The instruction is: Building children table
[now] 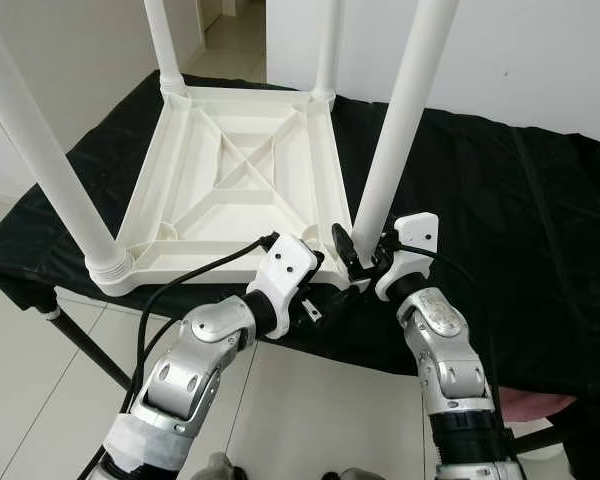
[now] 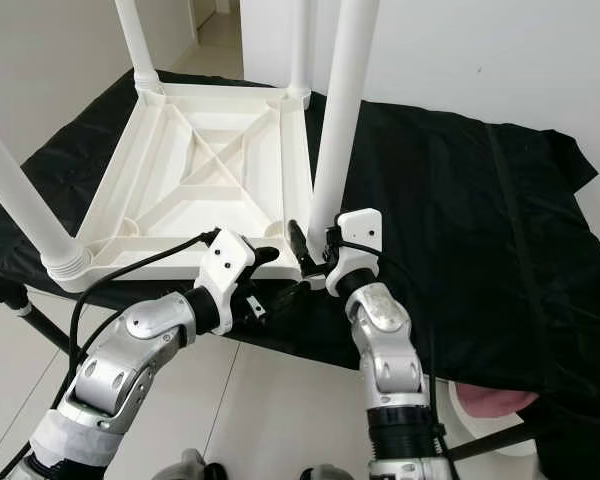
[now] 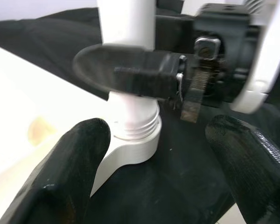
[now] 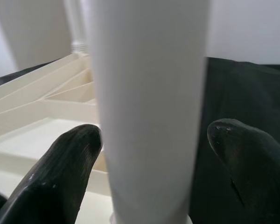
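Note:
A white plastic children's table [image 1: 230, 170] lies upside down on a black cloth [image 1: 500, 200], with its legs pointing up. My right gripper [image 1: 363, 255] is open, its fingers standing on either side of the near right leg [image 1: 400, 120] just above the threaded socket [image 3: 133, 135]. In the right wrist view that leg [image 4: 149, 102] stands between the two fingertips [image 4: 70, 158] with a thin gap on one side. My left gripper [image 1: 330, 290] is open at the same corner, low by the table's rim, with nothing between its fingers [image 3: 70, 168].
The other legs rise at the near left [image 1: 40, 150], far left [image 1: 165, 45] and far right [image 1: 328, 50]. The cloth-covered stand ends at its near edge just under my wrists, with tiled floor [image 1: 40, 370] below. A pink thing [image 1: 540, 405] lies low right.

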You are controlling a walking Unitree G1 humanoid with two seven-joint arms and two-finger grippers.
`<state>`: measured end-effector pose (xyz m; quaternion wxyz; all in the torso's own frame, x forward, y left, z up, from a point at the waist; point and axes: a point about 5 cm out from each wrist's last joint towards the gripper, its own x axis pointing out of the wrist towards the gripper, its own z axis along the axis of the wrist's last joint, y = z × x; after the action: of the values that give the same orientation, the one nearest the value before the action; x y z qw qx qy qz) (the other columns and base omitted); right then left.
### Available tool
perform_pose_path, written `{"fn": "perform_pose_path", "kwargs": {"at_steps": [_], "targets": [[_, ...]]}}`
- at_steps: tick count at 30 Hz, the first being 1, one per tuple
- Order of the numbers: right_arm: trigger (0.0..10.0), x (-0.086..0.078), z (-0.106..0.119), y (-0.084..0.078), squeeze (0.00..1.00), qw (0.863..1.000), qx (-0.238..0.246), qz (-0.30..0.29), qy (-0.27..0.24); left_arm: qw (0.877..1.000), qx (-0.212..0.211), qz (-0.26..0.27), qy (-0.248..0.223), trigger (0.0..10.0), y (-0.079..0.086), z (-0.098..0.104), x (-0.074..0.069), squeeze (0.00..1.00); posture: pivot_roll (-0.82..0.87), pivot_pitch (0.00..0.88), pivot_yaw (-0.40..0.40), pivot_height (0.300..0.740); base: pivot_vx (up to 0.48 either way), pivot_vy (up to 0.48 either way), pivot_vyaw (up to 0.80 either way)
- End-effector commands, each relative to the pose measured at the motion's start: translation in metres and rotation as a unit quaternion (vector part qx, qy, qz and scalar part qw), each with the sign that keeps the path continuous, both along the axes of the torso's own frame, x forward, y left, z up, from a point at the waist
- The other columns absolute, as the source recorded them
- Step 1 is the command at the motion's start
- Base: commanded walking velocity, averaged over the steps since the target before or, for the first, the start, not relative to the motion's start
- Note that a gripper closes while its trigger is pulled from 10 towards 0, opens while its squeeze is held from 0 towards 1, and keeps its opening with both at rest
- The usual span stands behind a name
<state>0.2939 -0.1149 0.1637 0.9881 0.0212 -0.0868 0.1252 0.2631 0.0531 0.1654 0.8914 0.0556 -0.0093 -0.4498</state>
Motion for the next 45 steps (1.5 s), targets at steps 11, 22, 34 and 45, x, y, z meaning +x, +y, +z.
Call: {"fn": "perform_pose_path", "kwargs": {"at_steps": [11,22,34,45], "targets": [[10.0,-0.003,-0.001,0.0,0.0,0.998,-0.026,0.04,0.031,1.0,-0.001,0.02,0.0,10.0,0.003,0.0,-0.001,0.0,-0.07,0.068,-0.025,0.74,0.0,0.0,0.0],[10.0,0.021,-0.015,-0.026,0.0,0.965,-0.147,0.209,0.053,1.0,0.001,0.027,0.007,10.0,0.009,0.002,-0.005,0.0,-0.05,0.094,-0.002,0.74,0.0,0.0,0.0],[10.0,0.04,-0.024,-0.025,0.0,0.941,-0.186,0.279,0.051,1.0,0.001,-0.014,0.024,10.0,0.009,0.0,-0.015,0.0,-0.05,0.078,0.013,0.74,0.0,0.0,0.0],[3.9,0.061,-0.012,-0.021,0.0,0.942,-0.18,0.281,0.04,0.999,0.012,-0.039,0.032,10.0,0.008,-0.005,-0.017,0.0,-0.04,0.034,-0.009,0.74,0.0,0.0,0.0]]}}
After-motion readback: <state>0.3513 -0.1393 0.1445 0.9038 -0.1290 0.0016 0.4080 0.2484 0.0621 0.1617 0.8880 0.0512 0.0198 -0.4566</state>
